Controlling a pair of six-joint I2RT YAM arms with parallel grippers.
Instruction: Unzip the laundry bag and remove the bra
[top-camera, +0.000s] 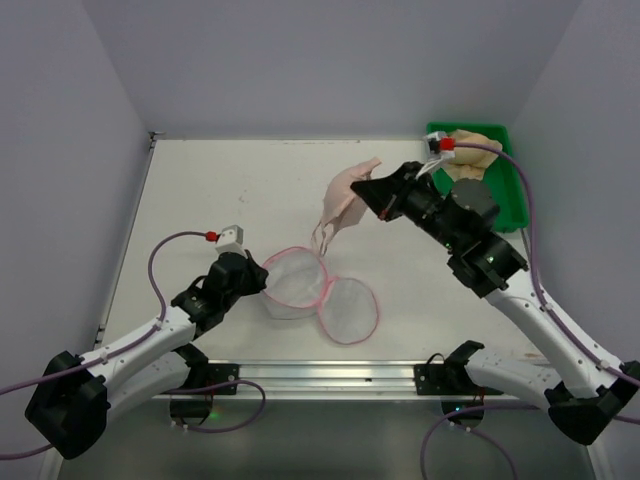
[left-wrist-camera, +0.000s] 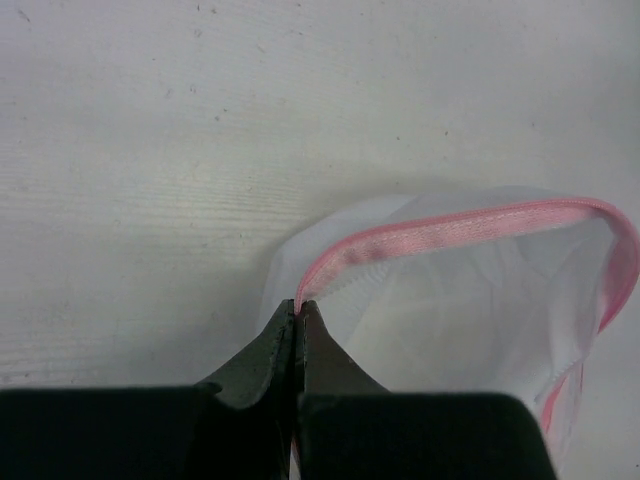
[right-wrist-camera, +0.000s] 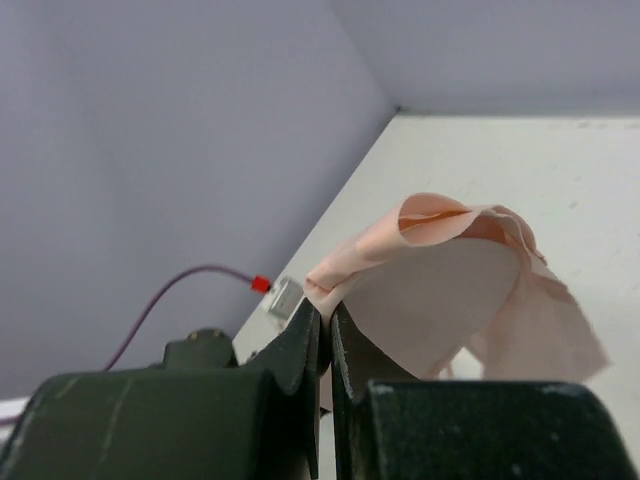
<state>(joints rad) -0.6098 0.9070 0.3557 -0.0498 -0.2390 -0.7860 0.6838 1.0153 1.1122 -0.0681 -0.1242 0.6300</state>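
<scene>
Well, from the top view the bag (top-camera: 293, 282) sits unzipped on the table (top-camera: 220, 190), near the front. Its round lid (top-camera: 348, 310) is flopped flat beside it on the right. The left claw (top-camera: 262, 281) is pinched tight on the bag's left rim. The bra (top-camera: 345, 195) is out of the bag, held up by the right claw (top-camera: 365, 192), which is squeezed closed on its edge. A thin strap (top-camera: 320, 238) hangs down from the bra, just behind the bag. A green tray (top-camera: 508, 195) is at the far right corner with something tan (top-camera: 478, 150) in it

From the left wrist, the left claw (left-wrist-camera: 299, 312) has its two fingers (left-wrist-camera: 262, 358) pressed together on the pink edge (left-wrist-camera: 450, 228) of the bag (left-wrist-camera: 470, 320). The bag is white and you can see through it

From the right wrist, the right claw (right-wrist-camera: 327, 318) is closed with only a thin gap, gripping a fold of the pink bra (right-wrist-camera: 450, 290). The bra hangs over the table (right-wrist-camera: 570, 160), and the wall (right-wrist-camera: 150, 150) is on the left
</scene>
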